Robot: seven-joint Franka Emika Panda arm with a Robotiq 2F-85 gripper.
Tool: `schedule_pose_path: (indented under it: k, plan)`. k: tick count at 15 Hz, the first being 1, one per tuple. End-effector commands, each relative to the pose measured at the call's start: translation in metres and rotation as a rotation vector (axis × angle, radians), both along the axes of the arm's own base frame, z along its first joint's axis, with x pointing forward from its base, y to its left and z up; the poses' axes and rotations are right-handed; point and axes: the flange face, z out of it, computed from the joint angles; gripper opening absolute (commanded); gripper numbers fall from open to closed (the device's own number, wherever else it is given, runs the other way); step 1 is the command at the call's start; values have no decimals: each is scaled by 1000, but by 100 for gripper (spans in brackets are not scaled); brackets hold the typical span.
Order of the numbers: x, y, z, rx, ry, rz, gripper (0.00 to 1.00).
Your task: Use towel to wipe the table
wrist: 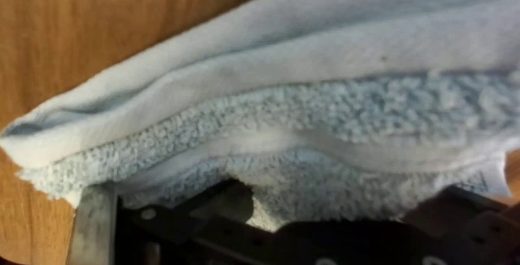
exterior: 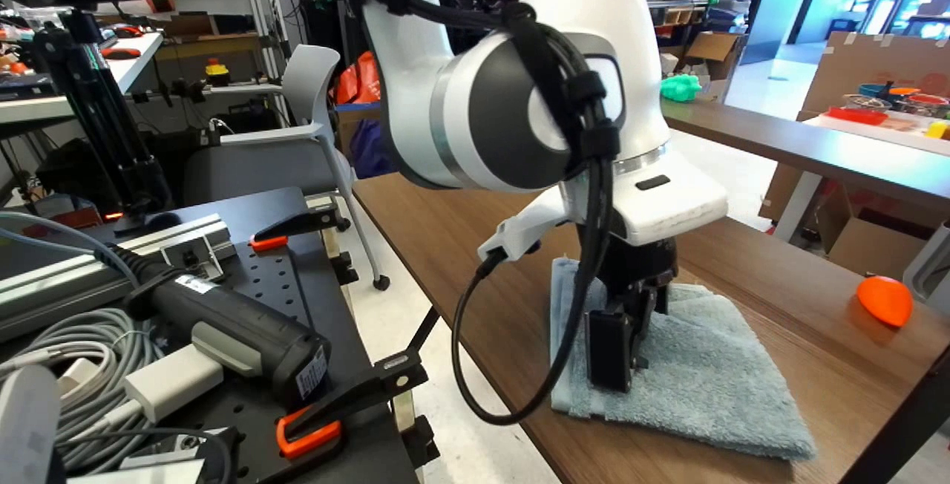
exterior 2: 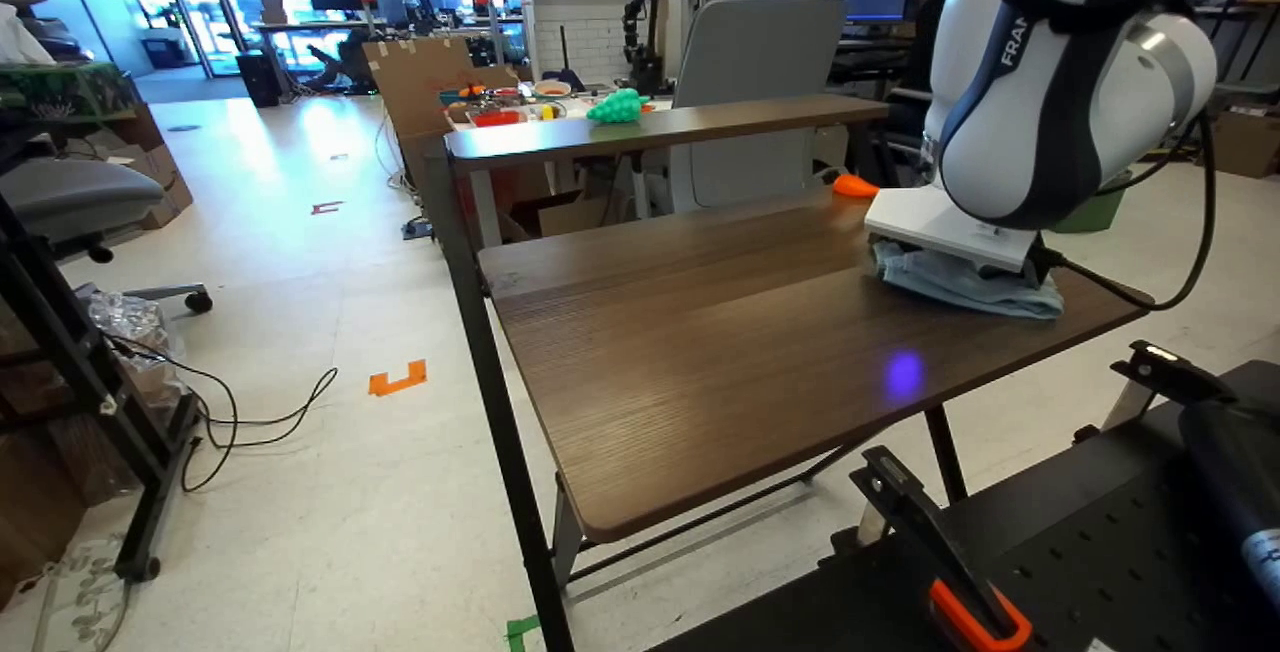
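While the towel (exterior: 705,373) lies near one end of it, the long brown tabletop (exterior 2: 700,352) stretches far to the left of the towel in an exterior view. My white and black arm (exterior: 512,105) bends down right over the towel. A black tabletop (exterior: 278,276) stands well apart from the towel, off to its left in an exterior view. A gray chair (exterior 2: 765,82) stands back behind the towel, and a long, thin brown shelf (exterior 2: 720,129) runs behind it too, up higher than the towel. The towel is pale blue-gray, fuzzy and folded, and it sits on the brown tabletop right below me. My black jaws are down low and touch the towel. In the wrist view the towel puffs up close against them, but they do not pinch it and are spread wide apart. A fat black tool (exterior: 237,324) lies on the black tabletop, left of the towel. A bumpy green thing (exterior 2: 615,107) sits on the brown shelf, behind the towel. A smooth orange thing (exterior: 885,301) is on the brown tabletop, near the towel and to its right in an exterior view. A little white tag (wrist: 493,175) sticks out from the edge of the towel.
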Motion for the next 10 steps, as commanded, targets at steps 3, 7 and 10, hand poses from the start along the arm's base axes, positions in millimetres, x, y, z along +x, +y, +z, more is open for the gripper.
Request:
schedule_pose_path:
  k: [3,7,10]
  plan:
    - [-35,68,-44,-40,172,147,100]
    - [-37,129,-44,-82,269,145,100]
    - [-48,159,-47,-108,333,162,100]
